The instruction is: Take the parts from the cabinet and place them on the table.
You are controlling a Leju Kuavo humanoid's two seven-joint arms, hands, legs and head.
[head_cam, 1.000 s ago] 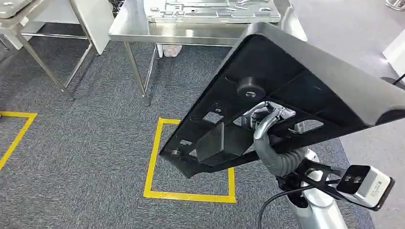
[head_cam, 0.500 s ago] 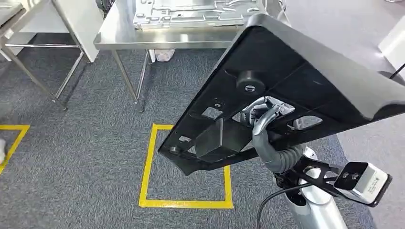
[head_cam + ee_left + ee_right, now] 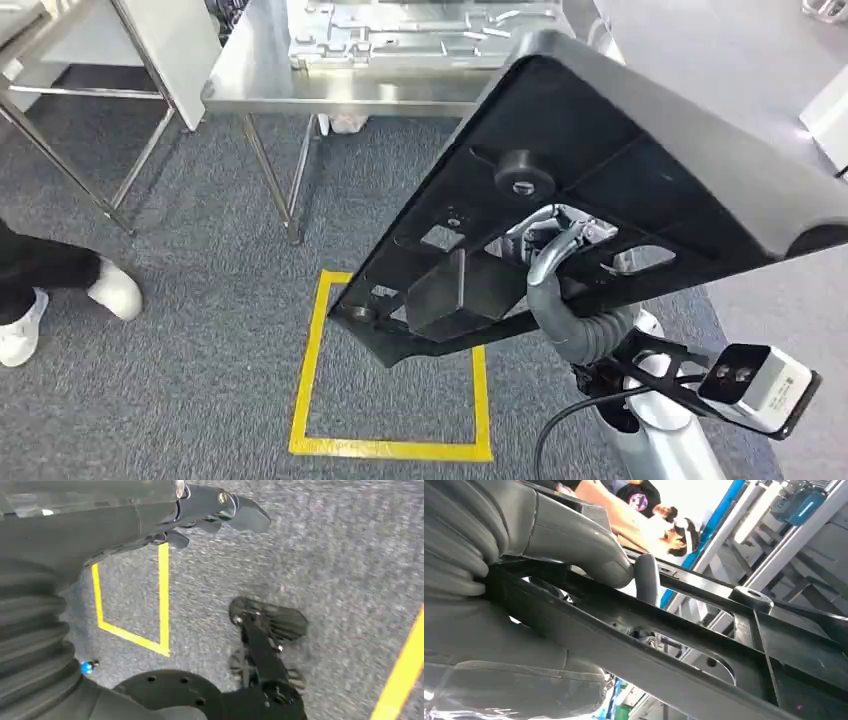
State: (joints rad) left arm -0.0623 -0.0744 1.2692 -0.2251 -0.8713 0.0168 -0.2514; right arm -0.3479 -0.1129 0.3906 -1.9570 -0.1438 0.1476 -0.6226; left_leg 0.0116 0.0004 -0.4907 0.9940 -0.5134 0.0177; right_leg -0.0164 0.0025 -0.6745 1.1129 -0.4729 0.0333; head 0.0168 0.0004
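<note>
Above the carpet, the right robot hand (image 3: pixel 556 240) grips the tilted black part (image 3: pixel 620 170) from underneath.

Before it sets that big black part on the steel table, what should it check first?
1. Right hand grips the black part: ok.
2. Steel table within reach: cannot tell.
3. Free space on the table: not ok, a grey metal panel lies there.
4. Path clear: not ok, a person's feet stand near.
5. Left hand free to help: ok, it holds nothing.
</note>
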